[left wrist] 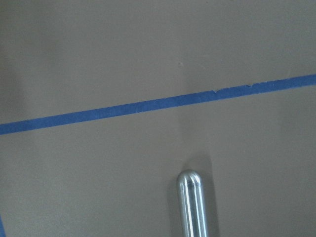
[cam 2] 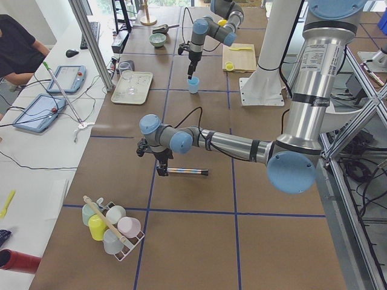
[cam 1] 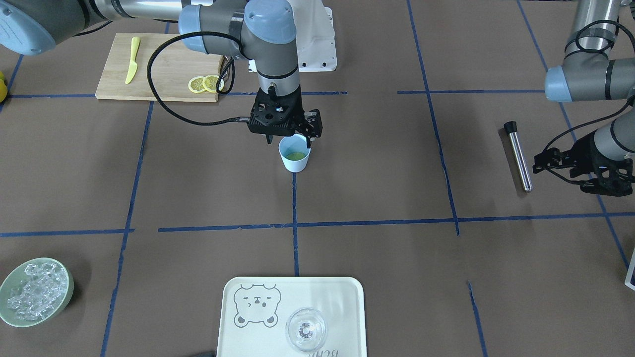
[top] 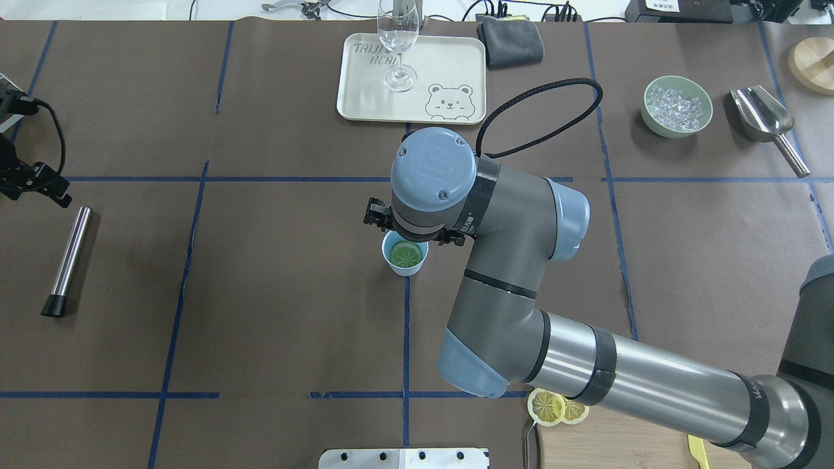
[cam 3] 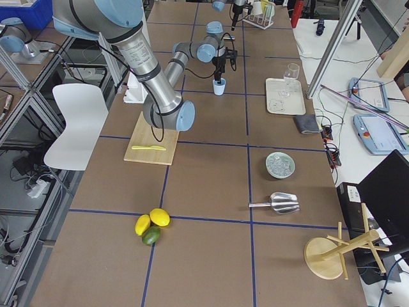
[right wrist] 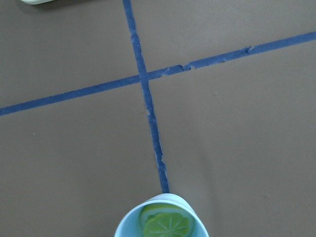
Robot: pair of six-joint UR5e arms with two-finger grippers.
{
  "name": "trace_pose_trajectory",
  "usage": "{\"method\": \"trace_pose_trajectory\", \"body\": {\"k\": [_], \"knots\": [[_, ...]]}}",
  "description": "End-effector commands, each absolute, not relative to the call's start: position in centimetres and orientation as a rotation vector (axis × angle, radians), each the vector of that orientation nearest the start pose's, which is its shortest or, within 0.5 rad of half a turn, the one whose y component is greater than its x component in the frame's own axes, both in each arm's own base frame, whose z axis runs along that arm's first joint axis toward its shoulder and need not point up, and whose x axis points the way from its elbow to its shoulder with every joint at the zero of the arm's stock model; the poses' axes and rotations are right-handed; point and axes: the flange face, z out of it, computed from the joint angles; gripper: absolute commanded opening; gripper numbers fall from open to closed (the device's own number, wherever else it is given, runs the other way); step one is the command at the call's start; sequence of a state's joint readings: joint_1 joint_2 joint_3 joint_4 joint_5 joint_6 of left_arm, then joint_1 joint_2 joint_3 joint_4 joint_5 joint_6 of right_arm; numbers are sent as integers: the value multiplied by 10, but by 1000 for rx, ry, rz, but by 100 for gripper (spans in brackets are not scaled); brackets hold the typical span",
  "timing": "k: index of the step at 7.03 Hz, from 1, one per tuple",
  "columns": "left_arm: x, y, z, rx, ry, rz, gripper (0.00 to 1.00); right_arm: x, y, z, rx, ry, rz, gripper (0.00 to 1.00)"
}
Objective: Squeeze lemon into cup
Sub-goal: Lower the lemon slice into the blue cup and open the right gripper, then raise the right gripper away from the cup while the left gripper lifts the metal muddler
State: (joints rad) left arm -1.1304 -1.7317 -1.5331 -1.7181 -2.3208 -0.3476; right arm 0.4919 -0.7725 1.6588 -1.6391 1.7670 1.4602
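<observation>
Overhead exterior shows the thin round green citrus slice (top: 405, 254) lying flat on the bottom of the small light-blue plastic cup (top: 412, 268), which stands upright on a blue tape line near the frame's centre. In the right wrist view the slice's segmented face looks up from inside the cup at the bottom edge. In the front-facing view the right gripper (cam 1: 289, 140) hangs just above the cup's upper rim, its black fingers spread wide with nothing held between them. At the far right of that frame the left gripper (cam 1: 539, 166) sits low beside a shiny metal rod with a black cap (cam 1: 518, 156); its fingers are spread wide. In the upper left, a pale wooden cutting board (cam 1: 158, 69) carries two yellow lemon slices (cam 1: 205, 84) and a long yellow knife (cam 1: 132, 59). A pale-green bowl of ice (cam 1: 68, 292) sits at the lower left
</observation>
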Motion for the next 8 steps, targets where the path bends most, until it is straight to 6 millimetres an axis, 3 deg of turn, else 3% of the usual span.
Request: {"method": "trace_pose_trajectory", "body": {"k": [1, 2, 3, 4, 5, 7, 8], "knots": [[225, -535, 574, -96, 790, 172, 100, -512, -446, 164, 98, -772, 226, 100], [232, -534, 586, -103, 790, 173, 100, -482, -458, 185, 110, -761, 207, 100], [233, -535, 599, -104, 788, 171, 100, -435, -468, 207, 113, -769, 166, 100], [233, -535, 604, -111, 784, 168, 100, -390, -481, 224, 105, -785, 139, 100], [233, -534, 605, -113, 784, 169, 100, -359, -496, 229, 109, -798, 121, 100], [236, -533, 611, -124, 779, 169, 100, -333, -510, 250, 124, -783, 84, 100], [241, -531, 613, -131, 776, 176, 100, -320, -516, 251, 120, -794, 84, 100]]}}
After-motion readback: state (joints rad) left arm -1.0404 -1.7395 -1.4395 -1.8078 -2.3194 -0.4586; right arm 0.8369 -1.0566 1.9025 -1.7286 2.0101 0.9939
